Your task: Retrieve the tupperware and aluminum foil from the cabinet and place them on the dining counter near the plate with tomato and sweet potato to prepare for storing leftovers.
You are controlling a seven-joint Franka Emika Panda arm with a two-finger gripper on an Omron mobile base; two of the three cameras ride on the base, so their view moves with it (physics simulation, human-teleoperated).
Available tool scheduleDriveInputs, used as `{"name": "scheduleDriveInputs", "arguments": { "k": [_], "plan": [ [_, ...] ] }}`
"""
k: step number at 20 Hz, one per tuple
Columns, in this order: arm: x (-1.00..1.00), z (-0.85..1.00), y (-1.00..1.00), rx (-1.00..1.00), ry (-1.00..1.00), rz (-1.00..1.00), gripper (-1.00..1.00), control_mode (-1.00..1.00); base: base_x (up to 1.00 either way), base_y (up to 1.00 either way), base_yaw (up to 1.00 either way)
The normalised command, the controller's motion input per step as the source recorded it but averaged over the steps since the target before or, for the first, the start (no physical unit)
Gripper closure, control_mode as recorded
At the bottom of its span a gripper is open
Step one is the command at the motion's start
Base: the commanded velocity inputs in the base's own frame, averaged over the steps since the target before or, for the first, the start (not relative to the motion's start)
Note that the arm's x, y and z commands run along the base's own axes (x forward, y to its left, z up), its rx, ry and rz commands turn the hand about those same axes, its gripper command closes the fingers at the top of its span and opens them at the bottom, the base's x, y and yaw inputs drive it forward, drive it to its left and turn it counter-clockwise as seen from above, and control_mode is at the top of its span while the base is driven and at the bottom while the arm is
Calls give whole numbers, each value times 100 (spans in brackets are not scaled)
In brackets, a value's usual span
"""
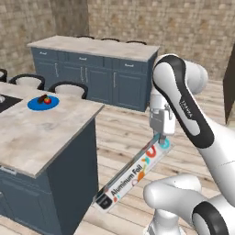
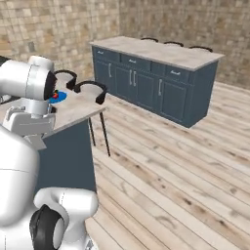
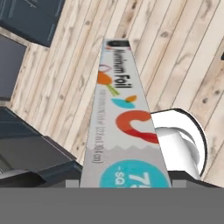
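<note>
Left base view: dining counter (image 1: pixel 41 133) beige marbled, plank floor (image 1: pixel 124 133) beyond.

A home kitchen, rendered. A stone-topped island bench (image 1: pixel 41 133) on dark blue cabinetry, a second run of blue drawer cabinets (image 1: pixel 92 75), stools (image 1: pixel 69 88), plank floor (image 2: pixel 185 185) and stone-tile walls (image 1: pixel 174 23) show it.

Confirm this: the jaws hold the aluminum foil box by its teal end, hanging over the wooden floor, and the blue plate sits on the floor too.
Wrong about the plate: in the left base view it sits on the dining counter. The aluminum foil does hang over the floor, gripped at its teal end.
</note>
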Motion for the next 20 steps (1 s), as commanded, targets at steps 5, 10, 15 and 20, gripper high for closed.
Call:
{"name": "scheduleDriveInputs", "arguments": {
  "k": [5, 10, 15, 20],
  "plan": [
    [0, 0, 0, 0, 0, 0, 100, 100, 99, -86, 45],
    [0, 0, 0, 0, 0, 0, 100, 100, 69, -96, 50],
    [0, 0, 0, 0, 0, 0, 100, 100, 55, -87, 58],
    [0, 0, 0, 0, 0, 0, 100, 100, 46, -81, 63]
  ]
}}
